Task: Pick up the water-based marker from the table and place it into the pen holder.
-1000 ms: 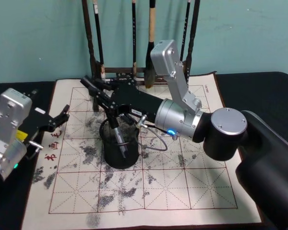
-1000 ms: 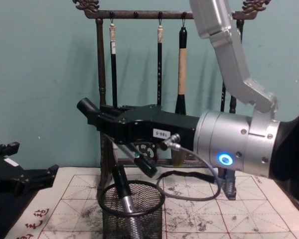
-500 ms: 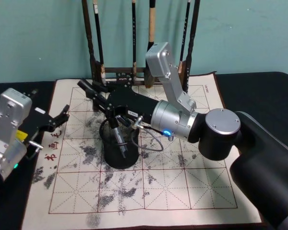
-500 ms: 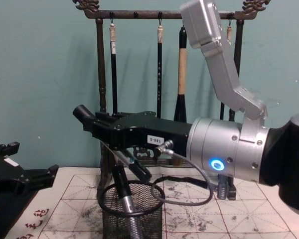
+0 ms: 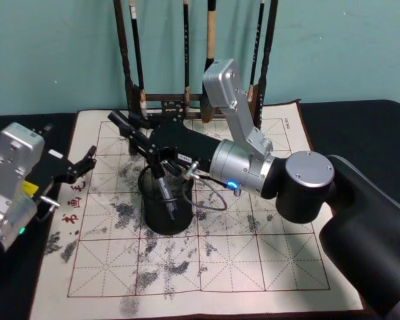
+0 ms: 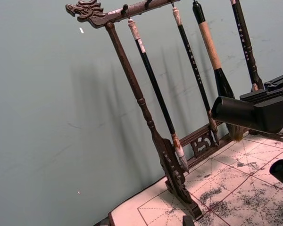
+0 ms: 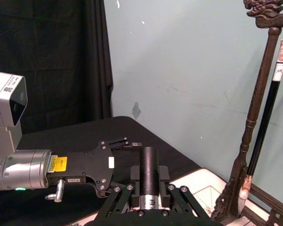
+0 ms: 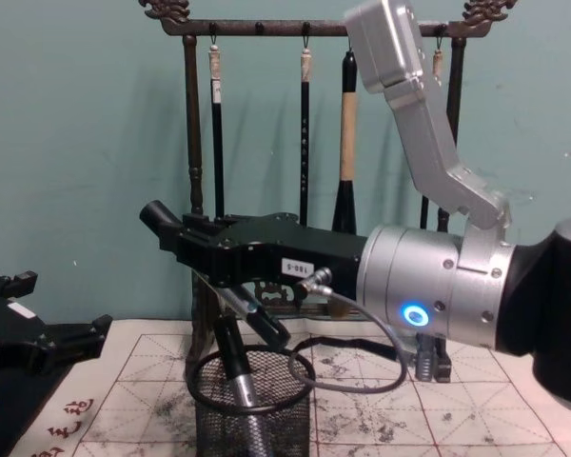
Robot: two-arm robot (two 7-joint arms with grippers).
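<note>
The right gripper (image 8: 230, 290) hangs just above the pen holder (image 8: 250, 405), its fingers closed around the water-based marker. Another marker (image 8: 236, 362) stands tilted inside the mesh cup, its dark cap end leaning against the rim beneath the closed fingers. The cup sits on the ink-stained calligraphy mat (image 5: 253, 260), in front of the brush rack (image 8: 195, 171). The left gripper (image 5: 77, 167) rests with fingers parted at the mat's left edge
</note>
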